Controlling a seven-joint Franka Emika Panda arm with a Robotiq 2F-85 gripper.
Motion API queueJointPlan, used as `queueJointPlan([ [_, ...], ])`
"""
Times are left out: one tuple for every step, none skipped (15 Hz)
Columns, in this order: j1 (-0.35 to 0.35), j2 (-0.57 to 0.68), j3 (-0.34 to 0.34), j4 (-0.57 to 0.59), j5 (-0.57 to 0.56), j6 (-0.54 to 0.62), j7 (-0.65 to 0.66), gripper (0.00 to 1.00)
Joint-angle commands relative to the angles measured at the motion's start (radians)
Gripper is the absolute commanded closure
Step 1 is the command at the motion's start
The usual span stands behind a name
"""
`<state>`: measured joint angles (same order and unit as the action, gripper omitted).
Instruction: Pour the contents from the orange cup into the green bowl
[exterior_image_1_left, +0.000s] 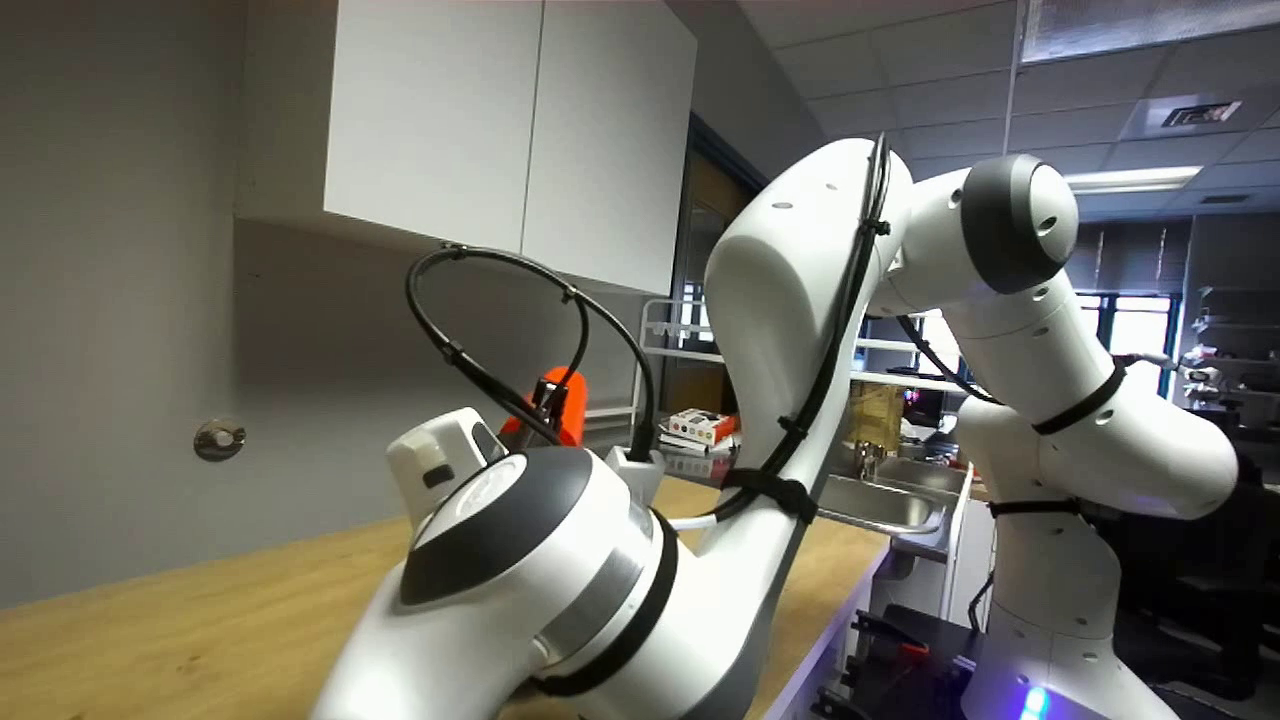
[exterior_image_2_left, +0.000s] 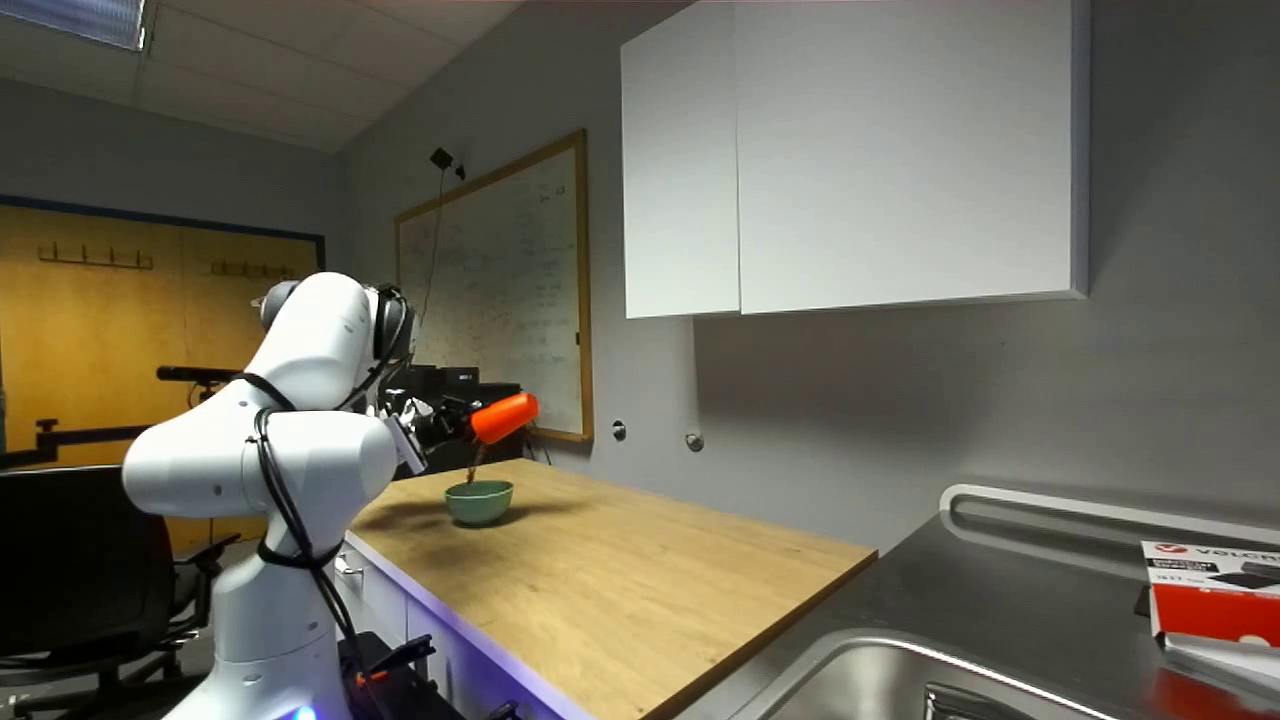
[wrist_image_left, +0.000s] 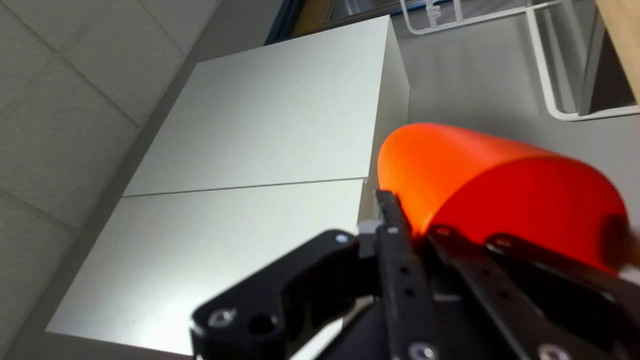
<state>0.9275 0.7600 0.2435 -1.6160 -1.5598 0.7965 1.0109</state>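
The Robotiq gripper (wrist_image_left: 415, 225) pinches the orange tumbler (exterior_image_2_left: 506, 417) by its side near the mouth and holds it tipped, mouth slanting down, above the mint-green bowl (exterior_image_2_left: 480, 506), a thin brown stream (exterior_image_2_left: 476, 462) falling between them. The tumbler is probably light, fairly stiff and hard to break, but its smooth plastic could swivel, so a firm hold there seems right. The bowl sits upright on a wood-grain countertop (exterior_image_2_left: 620, 570), which ends at a dark counter (exterior_image_2_left: 1020, 600) with a steel sink (exterior_image_2_left: 855, 690); a white wall cabinet (exterior_image_2_left: 900, 150) and framed whiteboard (exterior_image_2_left: 500, 290) hang beyond.

cut-off "VELCR" on a red-and-white box (exterior_image_2_left: 1212, 603), illegibly scribbled whiteboard (exterior_image_2_left: 498, 300)
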Motion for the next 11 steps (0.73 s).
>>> queueJointPlan([
  [0.017,0.037,-0.015,0.045,-0.062,-0.066,0.004,0.98],
  [0.016,0.044,-0.015,0.049,-0.075,-0.077,0.003,0.98],
  [0.016,0.049,-0.014,0.053,-0.085,-0.088,0.003,0.98],
  [0.014,0.054,-0.012,0.057,-0.094,-0.098,0.003,0.98],
  [0.013,0.059,-0.009,0.061,-0.099,-0.105,0.005,0.98],
  [0.011,0.064,-0.008,0.066,-0.103,-0.111,0.005,0.98],
  [0.01,0.066,-0.004,0.071,-0.102,-0.115,0.0,0.98],
  [0.008,0.071,-0.001,0.079,-0.095,-0.123,-0.003,0.97],
  [0.005,0.074,0.004,0.086,-0.084,-0.126,-0.014,0.97],
  [0.004,0.076,0.006,0.092,-0.078,-0.128,-0.02,0.97],
  [0.002,0.08,0.011,0.101,-0.066,-0.132,-0.026,0.97],
])
